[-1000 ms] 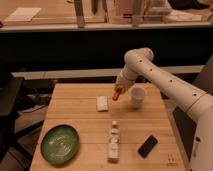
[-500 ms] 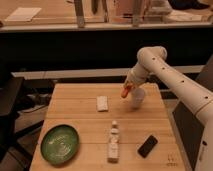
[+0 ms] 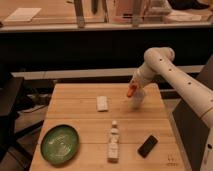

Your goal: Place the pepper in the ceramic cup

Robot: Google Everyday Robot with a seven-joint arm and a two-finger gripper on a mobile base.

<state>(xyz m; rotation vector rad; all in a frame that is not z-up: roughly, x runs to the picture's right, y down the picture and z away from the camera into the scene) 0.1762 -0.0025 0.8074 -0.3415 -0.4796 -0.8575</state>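
Pepper pinched in the gripper, held above the rim of the ceramic cup on the table; transport appears complete, lowering and release remain.

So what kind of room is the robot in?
Probably a lab or workshop. A wooden table holds test items like a green plate and a bottle, and the gripper, shut on the pepper, hangs above the ceramic cup.

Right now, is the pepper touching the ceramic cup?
Cannot tell. In the camera view the gripper holds the pepper right over the ceramic cup, overlapping its rim.
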